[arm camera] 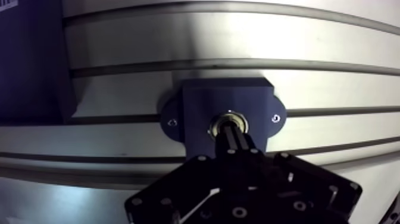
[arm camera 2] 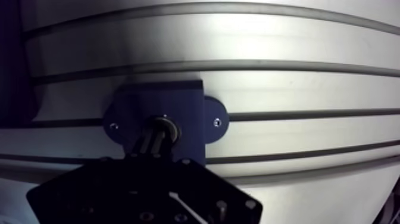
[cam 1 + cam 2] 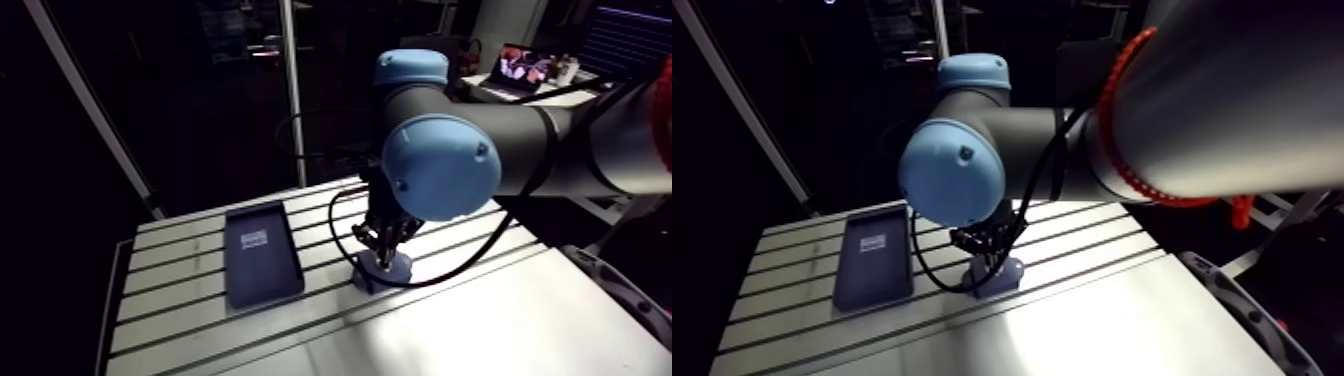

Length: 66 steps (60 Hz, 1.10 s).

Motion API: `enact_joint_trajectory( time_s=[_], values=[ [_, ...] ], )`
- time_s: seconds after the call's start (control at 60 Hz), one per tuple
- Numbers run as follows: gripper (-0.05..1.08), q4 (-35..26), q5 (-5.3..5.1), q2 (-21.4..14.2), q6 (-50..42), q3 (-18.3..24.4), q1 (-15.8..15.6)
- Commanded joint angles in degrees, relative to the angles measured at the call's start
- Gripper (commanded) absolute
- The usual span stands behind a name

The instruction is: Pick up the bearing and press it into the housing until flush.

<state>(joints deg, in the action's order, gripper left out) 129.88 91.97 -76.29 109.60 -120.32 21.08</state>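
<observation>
The arm is at the pushing-in step. The gripper (image 1: 231,133) points down over the housing (image 1: 199,104), a dark blue block with two round ears. The housing sits on the tabletop (image 1: 238,42) near its middle, across one of the slots. The bearing (image 1: 229,115), a small shiny ring, sits in the hole in the middle of the housing. The jaws look pressed together, with their tips on top of the ring, not pinching it. I cannot tell if the ring is all the way in. I think the next move is a slow, straight push down until the ring is level with the block. A dark flat tray (image 3: 262,255) lies well apart, nearer a side edge.
</observation>
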Motion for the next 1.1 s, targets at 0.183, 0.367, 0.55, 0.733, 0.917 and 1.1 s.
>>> enact_joint_trajectory(
  time_s=[0.183,0.367,0.55,0.733,0.917,1.1],
  values=[
    [0.74,-7.3,-0.08,-5.9,1.2,2.6,0.0],
    [0.00,-13.7,0.18,-8.6,1.6,4.7,-0.1],
    [0.00,-18.9,0.27,-10.6,1.4,7.9,-0.2],
    [0.00,-26.8,-0.05,-12.0,-0.2,14.1,-1.2],
    [0.00,-33.3,-0.17,-12.0,-3.4,20.0,-4.3],
    [0.00,-37.0,0.08,-12.5,-7.0,24.0,-8.2]
  ],
)
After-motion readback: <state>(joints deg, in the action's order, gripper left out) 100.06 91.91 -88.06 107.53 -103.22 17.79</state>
